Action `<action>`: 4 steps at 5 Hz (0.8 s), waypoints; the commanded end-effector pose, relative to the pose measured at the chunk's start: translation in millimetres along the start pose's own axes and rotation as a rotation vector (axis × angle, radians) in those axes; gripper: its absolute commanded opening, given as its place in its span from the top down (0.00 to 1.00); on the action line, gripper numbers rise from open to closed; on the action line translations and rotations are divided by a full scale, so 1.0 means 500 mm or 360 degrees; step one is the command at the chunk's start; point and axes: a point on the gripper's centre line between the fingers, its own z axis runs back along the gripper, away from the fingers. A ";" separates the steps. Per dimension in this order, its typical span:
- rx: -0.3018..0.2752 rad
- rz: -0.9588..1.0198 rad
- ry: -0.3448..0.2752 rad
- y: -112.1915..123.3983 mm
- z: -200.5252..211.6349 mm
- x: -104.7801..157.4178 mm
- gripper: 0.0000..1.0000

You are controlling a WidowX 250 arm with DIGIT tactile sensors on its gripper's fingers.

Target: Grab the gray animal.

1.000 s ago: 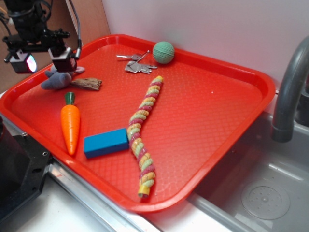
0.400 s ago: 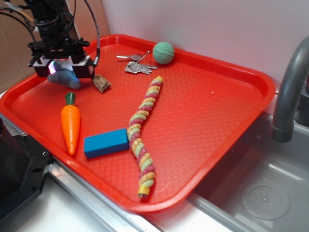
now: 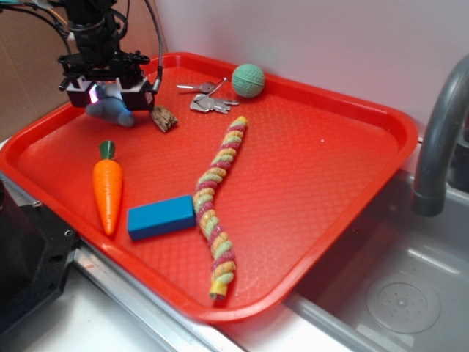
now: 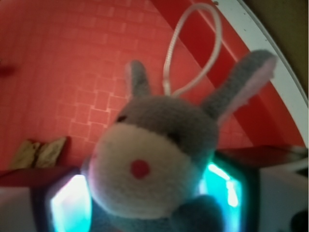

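Gripper [image 3: 108,99] closed around the gray animal [image 3: 110,111], at the back left corner of the red tray [image 3: 330,147], just beside the wood piece [image 3: 164,119]. Seen from the wrist: toy's face [image 4: 145,169] between the fingers [image 4: 72,203], body squeezed. Probably light, soft, easily deformed, not fragile. Best held at the plump body, not at thin ears or cord loop [image 4: 193,48].
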 end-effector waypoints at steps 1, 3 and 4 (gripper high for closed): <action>-0.0041 -0.0070 -0.0017 -0.039 0.104 -0.056 1.00; -0.0090 -0.0377 -0.0087 -0.101 0.302 -0.139 1.00; -0.0065 -0.0498 -0.0129 -0.126 0.352 -0.155 1.00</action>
